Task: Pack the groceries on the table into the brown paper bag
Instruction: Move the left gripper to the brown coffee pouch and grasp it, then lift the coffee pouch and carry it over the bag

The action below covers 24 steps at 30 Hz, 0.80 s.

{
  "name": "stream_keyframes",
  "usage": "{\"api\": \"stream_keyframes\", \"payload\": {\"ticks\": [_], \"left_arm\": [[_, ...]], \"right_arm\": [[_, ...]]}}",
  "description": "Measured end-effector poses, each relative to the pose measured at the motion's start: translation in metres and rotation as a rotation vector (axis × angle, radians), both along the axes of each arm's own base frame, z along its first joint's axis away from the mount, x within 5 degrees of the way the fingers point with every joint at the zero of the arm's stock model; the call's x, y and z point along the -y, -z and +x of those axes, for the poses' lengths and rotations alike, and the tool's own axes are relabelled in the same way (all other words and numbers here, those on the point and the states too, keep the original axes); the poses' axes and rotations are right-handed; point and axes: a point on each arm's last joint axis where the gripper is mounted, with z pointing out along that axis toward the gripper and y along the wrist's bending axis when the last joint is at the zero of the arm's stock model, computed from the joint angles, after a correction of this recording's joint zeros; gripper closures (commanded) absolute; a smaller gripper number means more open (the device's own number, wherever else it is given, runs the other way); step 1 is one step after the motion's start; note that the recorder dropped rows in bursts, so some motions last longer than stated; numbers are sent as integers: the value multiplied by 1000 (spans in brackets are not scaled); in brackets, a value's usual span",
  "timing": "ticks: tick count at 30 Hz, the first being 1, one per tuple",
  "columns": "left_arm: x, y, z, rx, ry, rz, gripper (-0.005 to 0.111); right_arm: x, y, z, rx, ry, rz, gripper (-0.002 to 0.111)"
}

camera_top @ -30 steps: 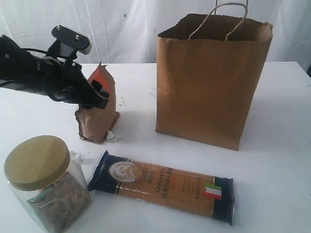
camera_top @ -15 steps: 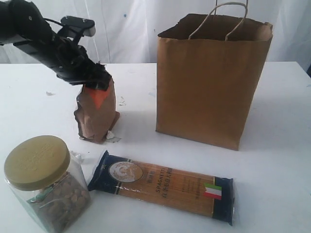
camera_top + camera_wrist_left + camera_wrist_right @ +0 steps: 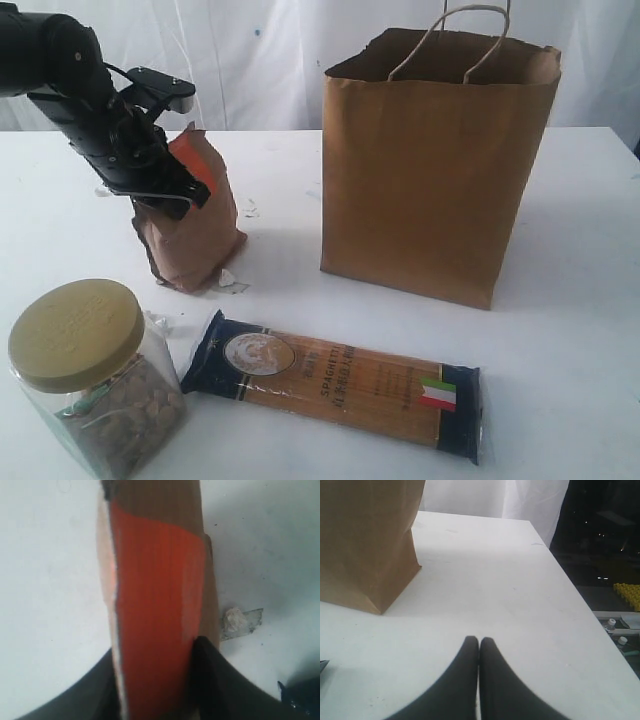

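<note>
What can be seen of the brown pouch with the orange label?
The brown pouch is crinkled kraft paper with an orange label near its top. It stands on the table, leaning, left of the paper bag and apart from it. The left end effector pinches its upper part from both sides.

Soft, diffuse light is coming through the white curtain [image 3: 250,60] behind the counter [image 3: 560,300], casting only pale shadows beside the brown paper bag [image 3: 430,170] and washing the counter's far edge nearly white. The left wrist view is showing the orange-labelled pouch [image 3: 155,605] badly blurred, while the room [image 3: 600,540] beyond the counter's side edge is sinking into darkness in the right wrist view.
</note>
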Motion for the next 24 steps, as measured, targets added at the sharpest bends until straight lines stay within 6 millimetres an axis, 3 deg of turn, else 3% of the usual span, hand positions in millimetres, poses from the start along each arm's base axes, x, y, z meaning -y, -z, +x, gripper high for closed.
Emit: {"api": "stream_keyframes", "payload": {"ticks": [1,2,8,11,18,24], "left_arm": [[0,0,0,0,0,0,105],[0,0,0,-2,0,1,107],[-1,-2,-3,-29,-28,-6,107],[-3,-12,-7,-14,-33,-5,107],[-6,-91,-18,217,-84,-153,107],[-1,-152,-34,345,-100,-406,107]], "right_arm": [[0,0,0,0,0,0,108],[0,0,0,0,0,0,108],[0,0,0,0,0,0,108],[0,0,0,0,0,0,108],[0,0,0,0,0,0,108],[0,0,0,0,0,0,108]]}}
